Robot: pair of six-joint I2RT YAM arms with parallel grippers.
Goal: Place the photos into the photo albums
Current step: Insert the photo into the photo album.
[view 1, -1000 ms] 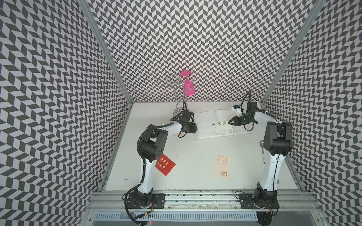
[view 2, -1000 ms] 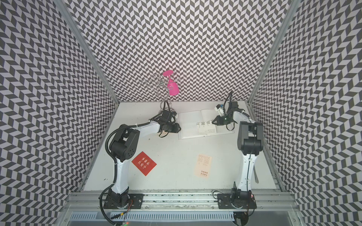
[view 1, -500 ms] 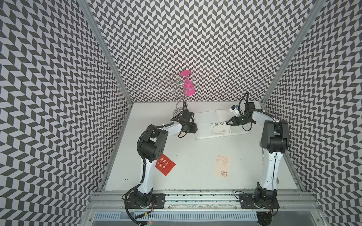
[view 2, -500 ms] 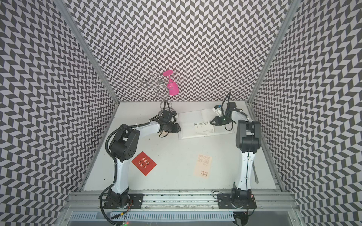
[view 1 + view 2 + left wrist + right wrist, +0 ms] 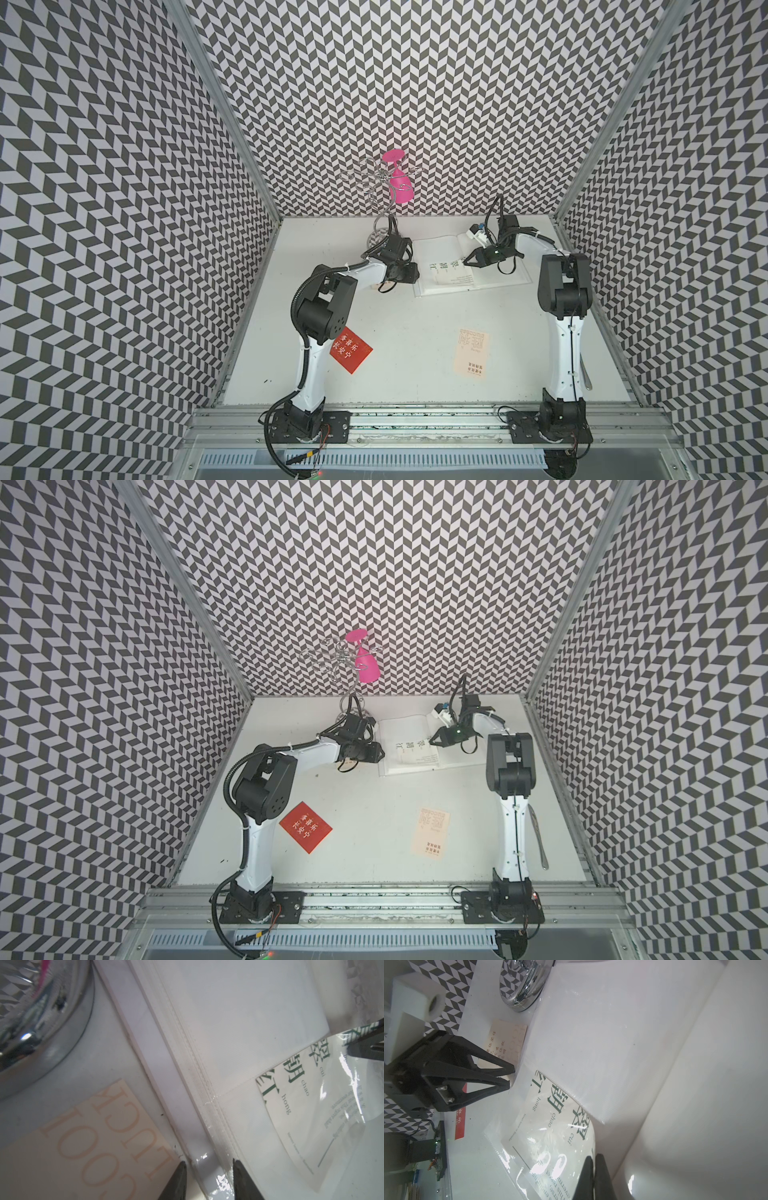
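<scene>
White green-lettered card [image 5: 550, 1118], half inside the album [image 5: 612, 1032], sits pinched in right pincer [image 5: 593, 1159]; left pincer [image 5: 209, 1161] gapes astride album's edge.

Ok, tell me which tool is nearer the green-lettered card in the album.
Right. The right tool is shut on the end of the green-lettered card, over the open album; the left tool sits at its outer edge, jaws apart, clear of that card.

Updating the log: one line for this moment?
right gripper: shut on card | card: partly in album | left gripper: open, at album edge
</scene>
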